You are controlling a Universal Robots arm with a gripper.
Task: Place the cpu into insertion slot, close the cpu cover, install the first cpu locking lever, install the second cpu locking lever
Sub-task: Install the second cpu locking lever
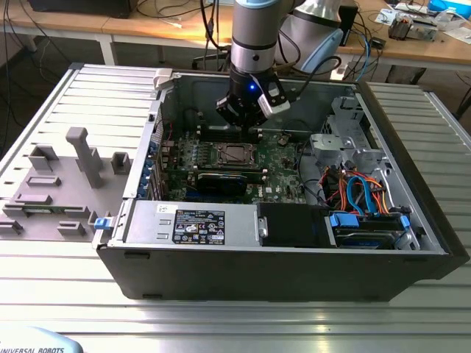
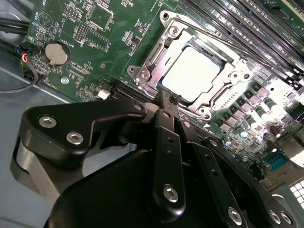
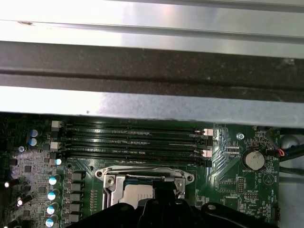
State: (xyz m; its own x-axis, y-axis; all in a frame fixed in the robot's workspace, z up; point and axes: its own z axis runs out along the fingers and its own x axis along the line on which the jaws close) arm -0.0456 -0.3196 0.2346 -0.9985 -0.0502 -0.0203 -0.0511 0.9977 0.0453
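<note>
- In the exterior view, the insertion slot (image 1: 231, 154) sits left of centre on the green motherboard (image 1: 283, 158), inside the open computer case (image 1: 397, 243).
- In the second wrist view, your cpu (image 2: 192, 72) already lies seated, the cpu cover (image 2: 151, 58) down around it.
- Your gripper (image 2: 166, 95) hovers at the socket's edge, jaws pressed together, holding nothing.
- Judging from this, the locking levers remain.
</note>
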